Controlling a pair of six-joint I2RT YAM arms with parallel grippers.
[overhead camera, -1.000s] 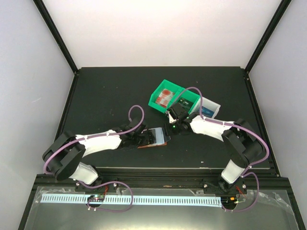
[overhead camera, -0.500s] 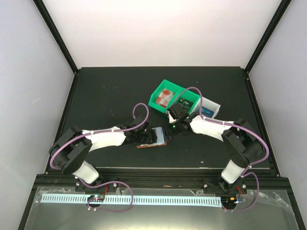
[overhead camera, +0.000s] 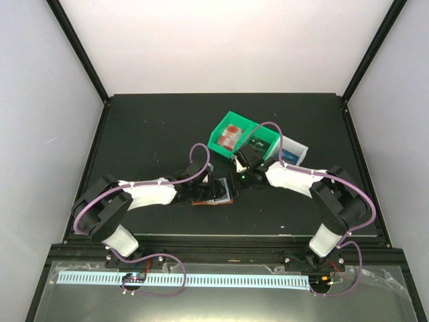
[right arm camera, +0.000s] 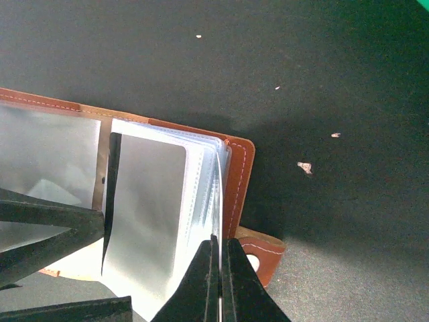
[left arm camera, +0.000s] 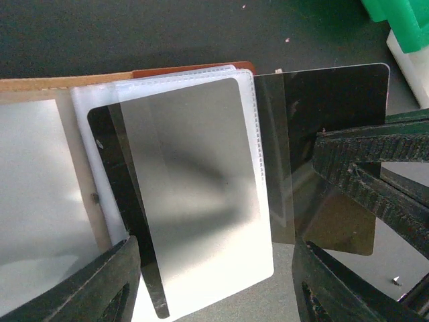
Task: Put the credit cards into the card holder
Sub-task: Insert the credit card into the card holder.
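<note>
Two arms meet over an open brown leather card holder [right arm camera: 240,181], which lies flat on the black table [overhead camera: 134,147] close to its near edge, about midway between the left and right edges. The holder's stack of clear plastic sleeves [left arm camera: 94,100] is fanned upward, and its strap tab with the snap button [right arm camera: 258,258] sticks out at the right side. A glossy dark card [left arm camera: 110,181] already sits in the top sleeve, most of its face washed out by glare. The left gripper [left arm camera: 214,261] hangs low over the sleeves with its jaws set wide, one finger at each side of the stack and nothing pinched between them. The right gripper [right arm camera: 218,268] is clamped tight on a second dark, blackish plastic card [left arm camera: 335,107], gripping it near its right end; that card's left edge meets the right edge of the sleeves, though whether it has entered a pocket cannot be told. Farther back, right of the table's centre, stands a green plastic bin [overhead camera: 220,146] with a red card [overhead camera: 231,136] lying in its left compartment, and a small white bin [overhead camera: 298,149] sits just beside it on the right.
</note>
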